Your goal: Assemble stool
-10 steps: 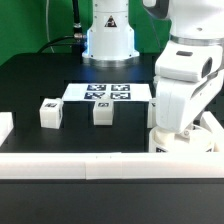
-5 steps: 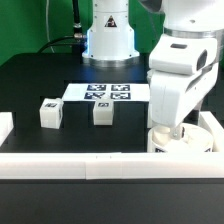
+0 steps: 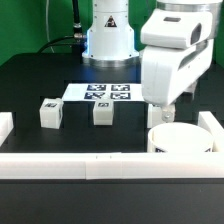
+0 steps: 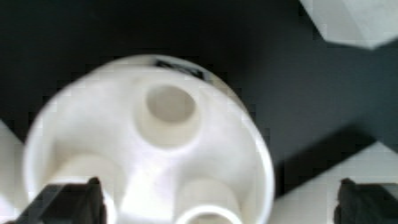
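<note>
My pincer [image 3: 160, 116] hangs open, empty, above the round white plastic seat [image 3: 184, 141], lower right; three blocky white plastic legs stand loose in front of the marker board, none fitted.

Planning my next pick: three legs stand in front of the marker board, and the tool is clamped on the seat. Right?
Not quite. The tool is open and above the seat, not clamped on it; the wrist view shows its fingers spread. Three legs do stand in front of the marker board.
</note>
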Controlling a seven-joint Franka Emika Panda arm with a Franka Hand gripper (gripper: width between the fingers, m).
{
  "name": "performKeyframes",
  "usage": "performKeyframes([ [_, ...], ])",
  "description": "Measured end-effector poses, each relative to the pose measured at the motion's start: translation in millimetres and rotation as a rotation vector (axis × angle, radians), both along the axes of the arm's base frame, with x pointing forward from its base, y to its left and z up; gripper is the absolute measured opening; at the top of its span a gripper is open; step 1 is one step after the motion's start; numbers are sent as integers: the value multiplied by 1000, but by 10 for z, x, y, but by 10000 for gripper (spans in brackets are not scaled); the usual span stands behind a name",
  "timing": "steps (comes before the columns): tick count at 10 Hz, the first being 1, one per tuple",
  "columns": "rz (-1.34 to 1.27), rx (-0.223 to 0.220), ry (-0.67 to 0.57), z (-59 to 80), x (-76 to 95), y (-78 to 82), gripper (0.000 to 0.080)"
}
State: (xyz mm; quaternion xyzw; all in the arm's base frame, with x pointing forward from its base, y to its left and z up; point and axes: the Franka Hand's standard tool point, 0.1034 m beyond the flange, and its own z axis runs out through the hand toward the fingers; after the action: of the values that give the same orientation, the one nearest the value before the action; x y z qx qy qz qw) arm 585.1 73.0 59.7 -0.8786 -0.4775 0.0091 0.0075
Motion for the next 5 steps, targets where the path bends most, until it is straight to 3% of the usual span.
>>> performKeyframes([
  [2, -37, -8, -3, -36, -141, -134, 649],
  [5, -98, -5, -1, -48, -130, -119, 649],
])
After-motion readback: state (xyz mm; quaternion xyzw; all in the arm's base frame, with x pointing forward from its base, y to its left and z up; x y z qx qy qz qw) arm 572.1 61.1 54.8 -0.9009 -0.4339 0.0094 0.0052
